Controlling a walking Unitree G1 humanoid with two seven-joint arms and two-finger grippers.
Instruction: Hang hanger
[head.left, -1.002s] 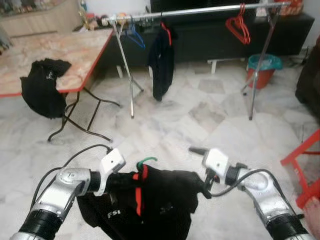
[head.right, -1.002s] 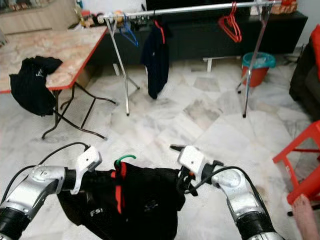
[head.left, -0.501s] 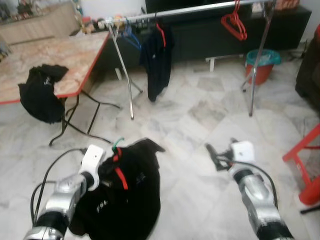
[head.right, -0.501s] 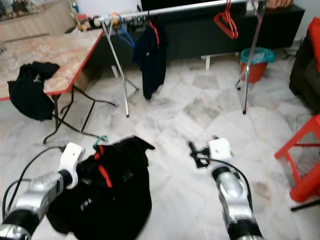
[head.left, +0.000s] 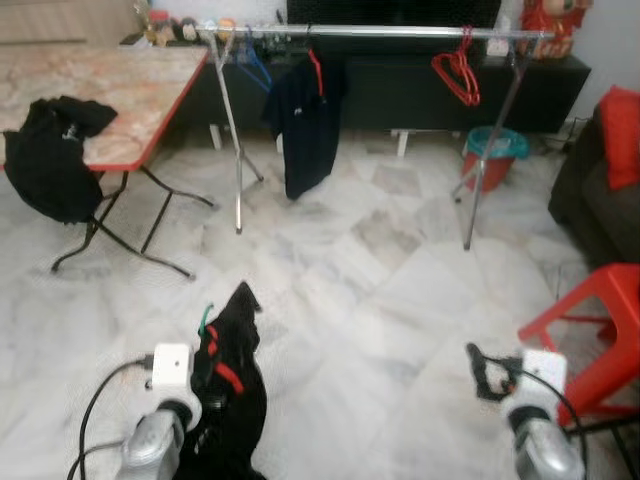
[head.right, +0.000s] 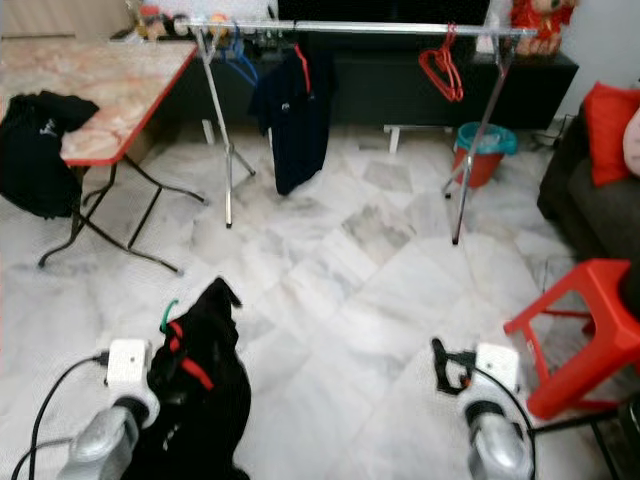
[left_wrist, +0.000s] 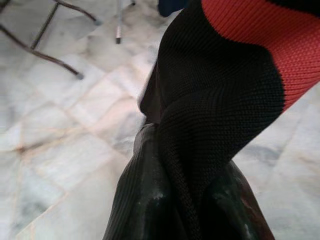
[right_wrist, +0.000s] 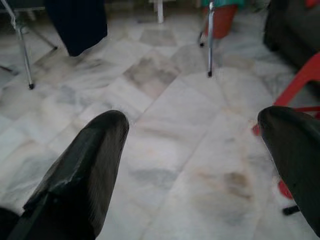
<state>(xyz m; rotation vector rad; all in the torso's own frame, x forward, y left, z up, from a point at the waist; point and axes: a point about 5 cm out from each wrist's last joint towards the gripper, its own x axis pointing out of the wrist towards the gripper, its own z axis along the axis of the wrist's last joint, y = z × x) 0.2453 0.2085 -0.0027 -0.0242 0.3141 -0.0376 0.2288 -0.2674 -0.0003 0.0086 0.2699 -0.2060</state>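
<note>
Since a second ago the right gripper (head.left: 487, 368) has let go of the black garment (head.left: 228, 385) and swung out to the right, leaving the cloth, then spread between both arms, hanging in a narrow bunch from the left gripper (head.left: 205, 385) alone; the camera has also lifted, bringing more of the room into frame.

The pale marble floor (head.left: 370, 270) runs back to a dark low cabinet (head.left: 420, 90) along the far wall. At left stands a red-edged folding table (head.left: 100, 95) with another black garment (head.left: 45, 150) draped over its near corner. A metal clothes rail (head.left: 400, 33) spans the room in front of the cabinet, carrying a dark shirt (head.left: 300, 125) with red collar trim, blue hangers (head.left: 252, 65) near its left end, and a cluster of empty red hangers (head.left: 457, 75) toward its right. A teal and orange bin (head.left: 487, 155) sits behind the rail's right leg; a red stool (head.left: 590, 325) stands at right.

The left gripper is clamped on the garment, whose green hanger hook (head.left: 206, 317) pokes up beside its red collar trim (head.left: 228, 377). The right gripper's fingers (right_wrist: 80, 175) are spread wide, holding nothing.
</note>
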